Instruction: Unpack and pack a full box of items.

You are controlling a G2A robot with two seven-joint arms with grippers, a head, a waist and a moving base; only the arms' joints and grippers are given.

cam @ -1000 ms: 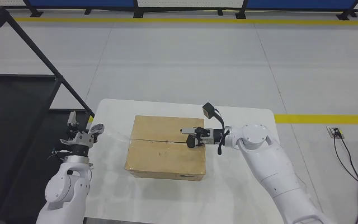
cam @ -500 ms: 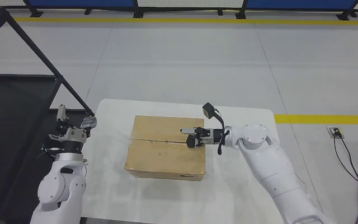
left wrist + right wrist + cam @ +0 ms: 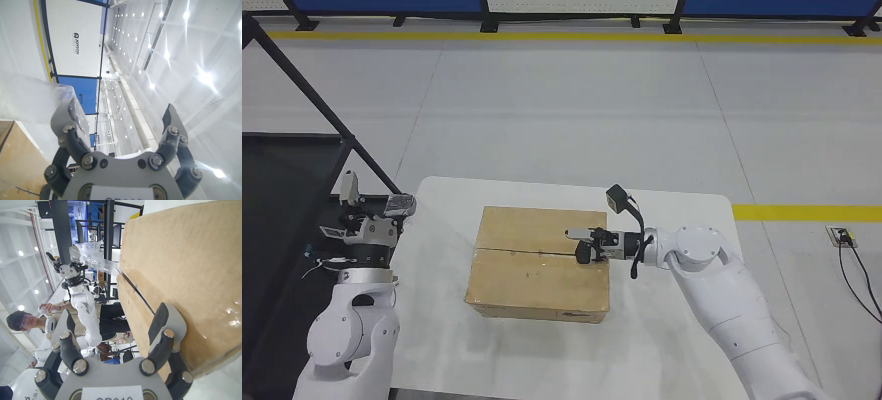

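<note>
**boxfan:** so how's the cardboard box (image 3: 539,262) sitting?

**armwatcher:** Flat on the white table (image 3: 672,340), about mid-table and nearer the robot's left side. It's a bit longer side to side than front to back, so the long axis runs across the robot's front. Both top flaps are down, and the seam (image 3: 527,251) between them follows that same line. In the right wrist view the seam shows as a thin dark gap.

**boxfan:** and the grippers?

**armwatcher:** The right gripper (image 3: 577,245) is over the box top at the seam's right end, pointing along it toward the robot's left. Its jaws are spread and nothing is between them. One finger pad (image 3: 157,321) lies on the cardboard just beside the seam.

The left gripper (image 3: 374,200) is off past the table's left edge, pointing upward with its jaws wide apart. A clear tape strip (image 3: 98,263) clings to one of its fingers (image 3: 62,117), stuck on rather than pinched. The tape runs across to the seam's left end.
</note>
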